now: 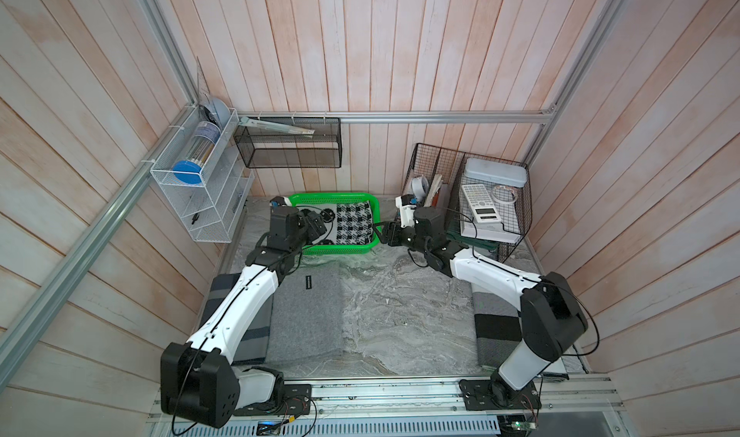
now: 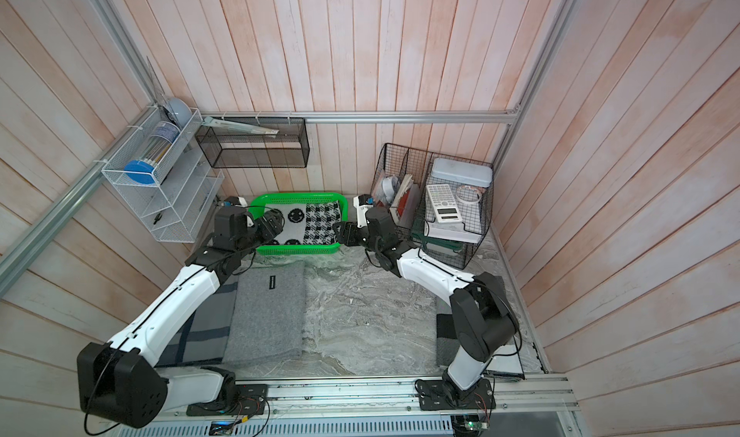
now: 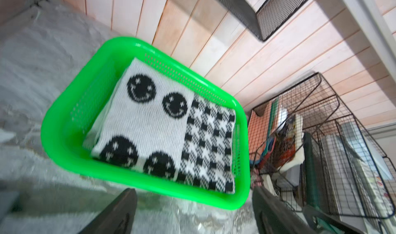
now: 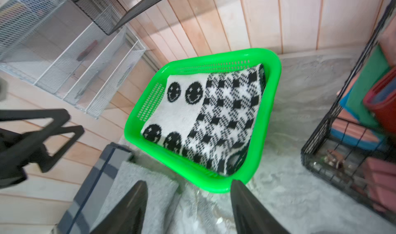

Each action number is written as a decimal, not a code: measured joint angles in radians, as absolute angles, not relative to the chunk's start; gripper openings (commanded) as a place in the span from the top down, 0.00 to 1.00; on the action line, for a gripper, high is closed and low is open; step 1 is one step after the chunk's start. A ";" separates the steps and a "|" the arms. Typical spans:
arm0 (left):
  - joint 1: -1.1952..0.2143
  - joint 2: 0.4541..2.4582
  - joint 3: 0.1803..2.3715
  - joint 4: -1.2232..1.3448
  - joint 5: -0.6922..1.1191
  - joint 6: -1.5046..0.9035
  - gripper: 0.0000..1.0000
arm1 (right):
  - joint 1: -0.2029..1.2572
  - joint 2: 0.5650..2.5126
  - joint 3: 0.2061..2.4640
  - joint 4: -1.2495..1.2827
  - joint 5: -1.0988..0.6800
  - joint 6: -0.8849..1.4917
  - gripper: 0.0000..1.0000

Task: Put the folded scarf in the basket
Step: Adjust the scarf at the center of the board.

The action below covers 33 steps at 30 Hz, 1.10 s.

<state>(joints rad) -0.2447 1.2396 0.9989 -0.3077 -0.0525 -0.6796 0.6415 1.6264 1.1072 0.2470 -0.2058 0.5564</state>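
Between the two claws, the folded scarf (image 1: 352, 223) is lying flat inside the basket (image 1: 332, 196), with its smiley-face half toward the left claw (image 1: 318, 225) and its checked half toward the right claw (image 1: 383, 234). The scarf is sitting within the green walls on every side, and in the right wrist view its checked edge appears to be pressing against the wall nearest the right claw. The left claw is standing with its jaws spread wide and is gripping nothing. It is hovering at the basket end on its own side. The left wrist view is showing both fingers clear of the fabric, though it cannot be told whether the tips are over the rim or just outside it. The right claw is likewise standing spread and empty, just outside the rim at the opposite end, and is not touching the scarf. Judged from this layout, the placing step is looking complete and the retreat step is in hand. The next move is calling for each claw to lift away and draw back toward its own base, keeping the fingers off the rim so that the light basket is not dragged across the table (image 1: 400, 307). The right claw is also needing clearance from the black wire organiser (image 1: 527, 202) behind it.
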 measured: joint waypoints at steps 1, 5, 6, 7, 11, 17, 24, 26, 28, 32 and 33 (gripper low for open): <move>-0.254 1.209 0.962 -0.321 -0.059 -0.694 0.12 | 0.654 1.604 1.076 0.253 -0.202 0.571 0.27; -0.306 1.061 0.822 -0.414 -0.094 -0.770 0.12 | 0.737 1.555 0.978 0.263 -0.178 0.618 0.25; -0.321 1.019 0.792 -0.436 -0.105 -0.791 0.13 | 0.760 1.554 0.960 0.270 -0.173 0.634 0.25; -0.329 0.988 0.772 -0.455 -0.113 -0.806 0.13 | 0.781 1.554 0.944 0.281 -0.171 0.650 0.25; -0.347 0.849 0.695 -0.520 -0.143 -0.875 0.13 | 0.866 1.572 0.898 0.319 -0.155 0.723 0.25; -0.352 0.783 0.641 -0.562 -0.162 -0.946 0.13 | 0.939 1.697 0.915 0.360 -0.134 0.816 0.19; -0.360 0.770 0.568 -0.562 -0.175 -0.985 0.13 | 0.943 1.786 0.939 0.343 -0.098 0.883 0.17; -0.360 0.752 0.540 -0.561 -0.189 -0.994 0.13 | 0.943 1.805 0.960 0.342 -0.093 0.888 0.17; -0.360 0.734 0.514 -0.559 -0.197 -1.002 0.13 | 0.944 1.822 0.981 0.342 -0.090 0.889 0.17; -0.360 0.711 0.497 -0.560 -0.207 -1.015 0.13 | 0.949 1.852 0.994 0.343 -0.086 0.890 0.17; -0.360 0.703 0.497 -0.558 -0.210 -1.015 0.13 | 0.952 1.861 0.997 0.343 -0.087 0.890 0.17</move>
<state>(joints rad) -0.3595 0.7029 0.4969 -0.5583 -0.2100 -1.0153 0.9516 1.8614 0.9966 0.3428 -0.0868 0.8898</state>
